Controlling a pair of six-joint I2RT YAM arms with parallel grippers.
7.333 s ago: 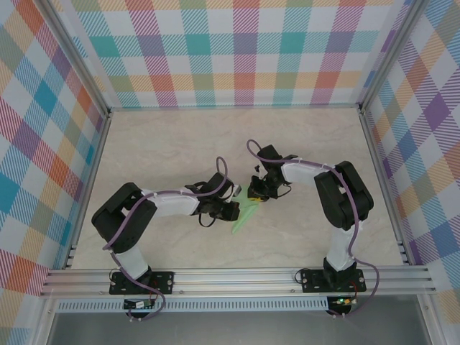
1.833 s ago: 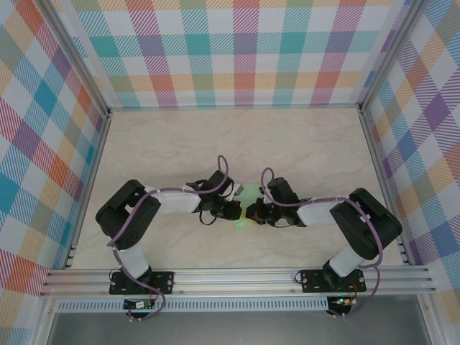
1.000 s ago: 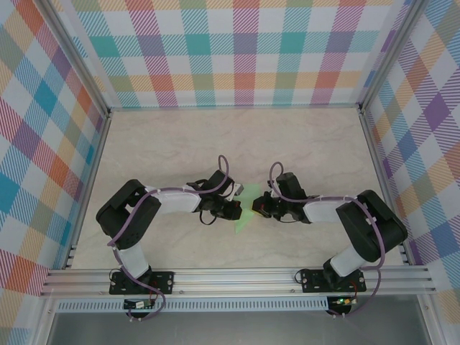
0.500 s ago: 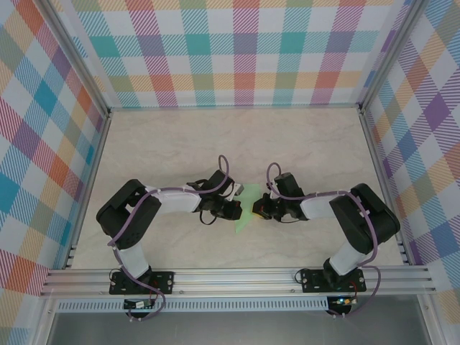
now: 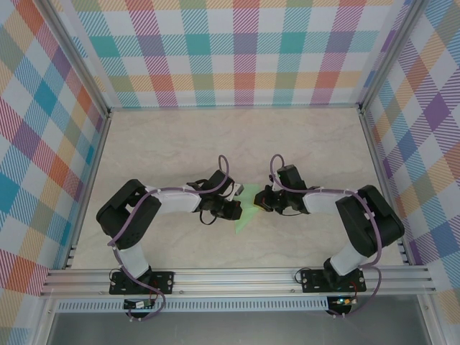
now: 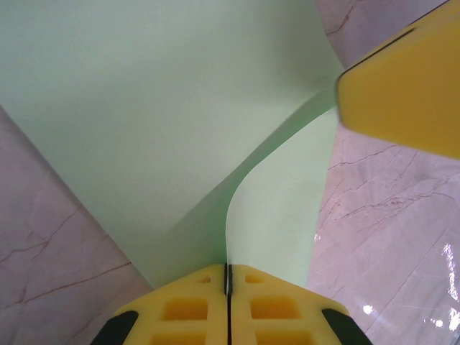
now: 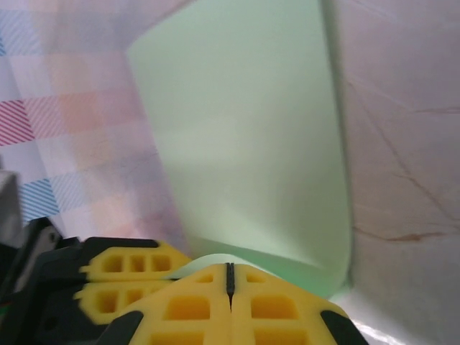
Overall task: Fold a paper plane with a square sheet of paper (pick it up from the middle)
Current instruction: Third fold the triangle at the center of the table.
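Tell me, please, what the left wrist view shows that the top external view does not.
Left wrist view: the left pincer shut on the green paper at a crease, with a yellow pad of the right pincer at the paper's edge. Top external view: the left arm and right arm, the plaid walls, and the paper lying between the pincers mid-table. Shared: the green paper and the marble table.

Pale cream, marble-patterned surface (image 5: 180,144) with faint brownish veins, walled on three sides by pastel plaid panels (image 5: 237,50), with an aluminium rail (image 5: 237,277) along its near edge. Near its middle is a light green sheet of paper; whether its tip touches the surface is unclear.
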